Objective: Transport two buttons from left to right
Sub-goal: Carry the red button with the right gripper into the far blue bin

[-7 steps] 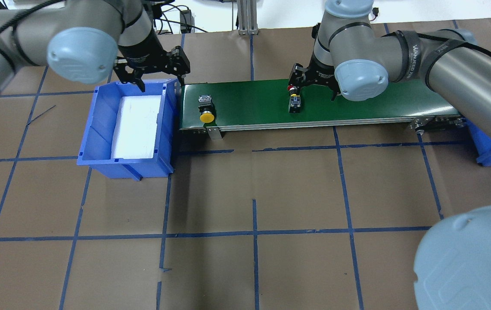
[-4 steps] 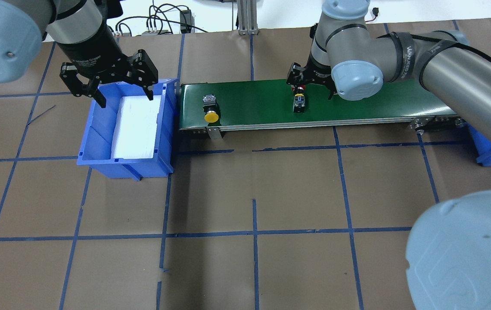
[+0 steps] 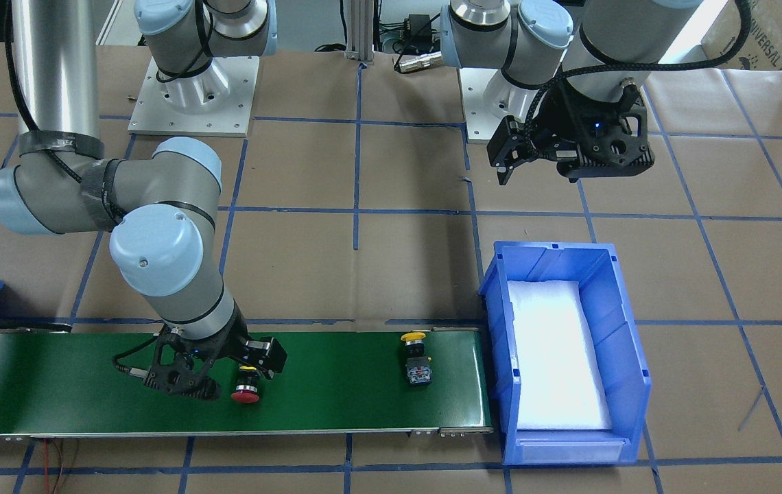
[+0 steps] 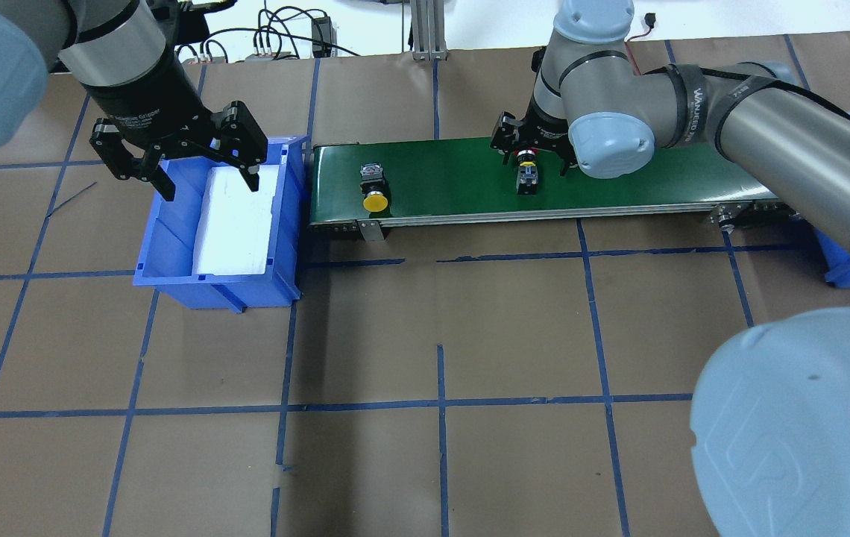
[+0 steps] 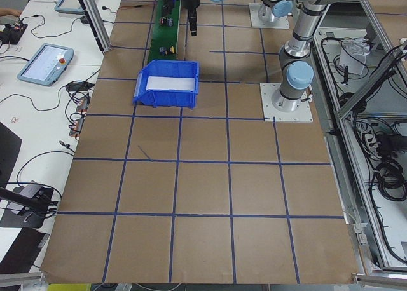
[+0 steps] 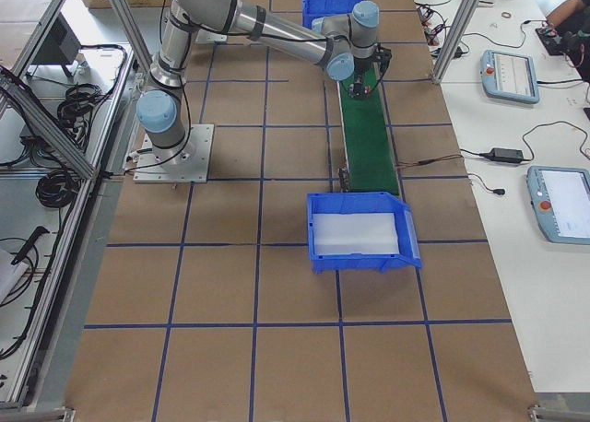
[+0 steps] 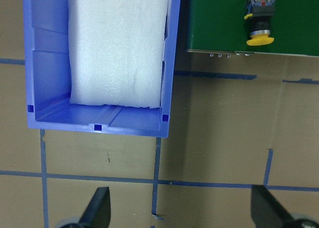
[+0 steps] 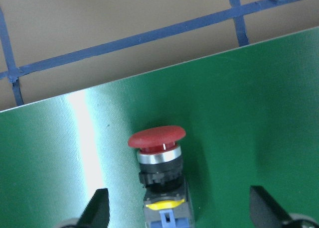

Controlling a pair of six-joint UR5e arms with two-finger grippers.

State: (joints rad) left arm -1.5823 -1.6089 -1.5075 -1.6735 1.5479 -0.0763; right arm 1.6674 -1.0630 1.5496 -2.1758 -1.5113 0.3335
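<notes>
Surface (image 4: 514, 321) check: noted red button (image 8: 157, 138), yellow button (image 4: 375, 200) carried rightward on green belt (image 4: 447, 175). Found right claw (image 4: 534, 156) open astride red, grasp pending; left claw (image 4: 209, 184) open, empty, withdrawn leftward.

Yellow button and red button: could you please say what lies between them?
Only bare green belt between yellow button and red button, seen overhead.

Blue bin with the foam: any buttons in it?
Empty of buttons. Only the white foam pad lies in the blue bin; the yellow button and the red button both sit out on the green conveyor belt.
</notes>
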